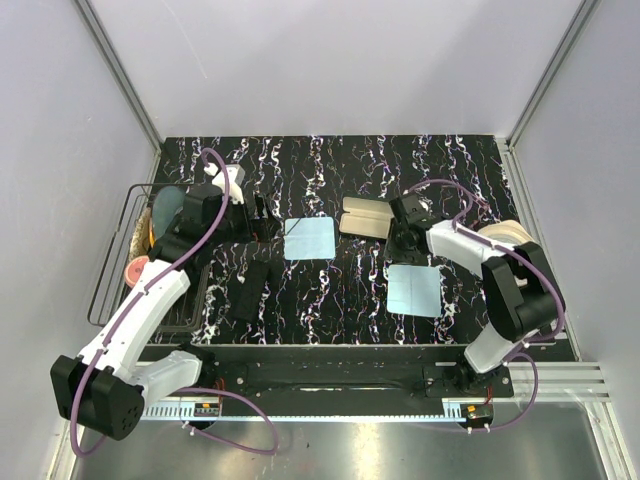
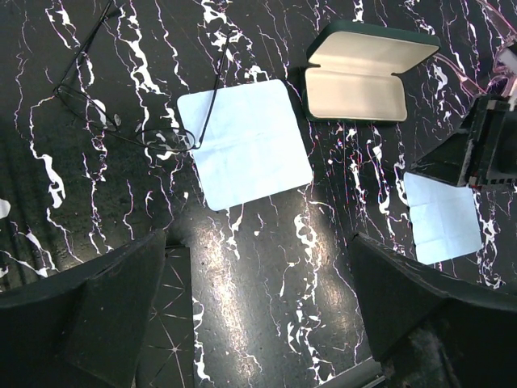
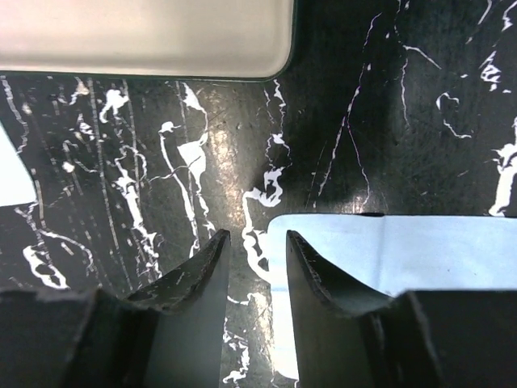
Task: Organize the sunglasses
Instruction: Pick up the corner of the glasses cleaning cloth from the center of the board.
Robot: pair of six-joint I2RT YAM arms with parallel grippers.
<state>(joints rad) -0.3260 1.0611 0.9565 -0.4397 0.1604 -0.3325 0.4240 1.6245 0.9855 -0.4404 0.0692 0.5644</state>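
Robotics lab, enclosed test cell. Plain pale walls (image 1: 330, 60) on three sides, joined at the corners by aluminium posts (image 1: 118, 70). Table covered by a black marbled mat (image 1: 330, 300). The left arm (image 1: 140, 310) and right arm (image 1: 515, 300) are bolted to a slotted rail (image 1: 350, 410) at the near edge. Purple cables (image 1: 207, 153) run along both arms. Bare sheet metal (image 1: 400, 450) lies in front of the rail.

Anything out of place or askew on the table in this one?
Mildly, yes. The wire-frame glasses lie unfolded on the table, with one temple crossing the edge of the blue cloth beside them. The open case sits empty further off. Nothing looks spilled or broken.
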